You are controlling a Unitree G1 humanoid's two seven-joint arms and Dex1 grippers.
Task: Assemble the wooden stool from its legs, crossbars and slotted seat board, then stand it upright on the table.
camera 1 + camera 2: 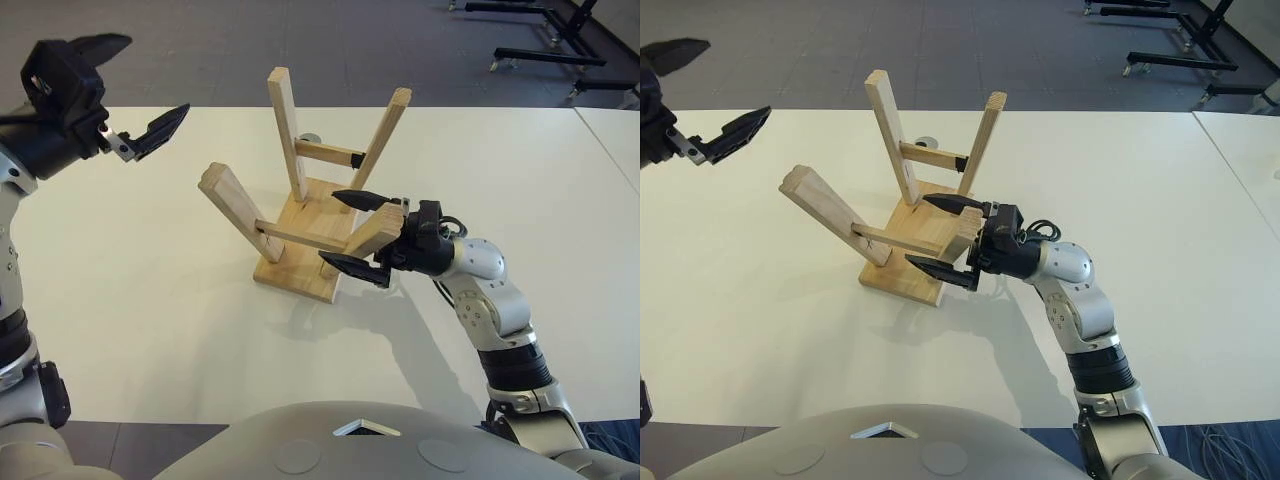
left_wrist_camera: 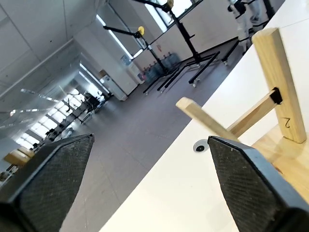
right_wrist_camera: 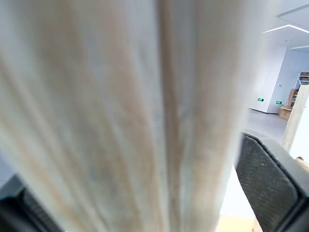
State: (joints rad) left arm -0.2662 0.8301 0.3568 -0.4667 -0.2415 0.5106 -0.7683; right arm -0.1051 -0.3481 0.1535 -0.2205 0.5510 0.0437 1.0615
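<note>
The wooden stool lies upside down mid-table, its slotted seat board flat on the white table and its legs pointing up. Two far legs are joined by a short crossbar. A second crossbar links the near left leg to the near right leg. My right gripper is open and straddles that near right leg, one finger on each side, a pad standing off the wood. My left gripper hangs open and empty above the table's far left.
A small round grey object lies on the table just behind the stool. Black metal stands sit on the floor at the back right. Another table adjoins on the right. Bare table surface surrounds the stool.
</note>
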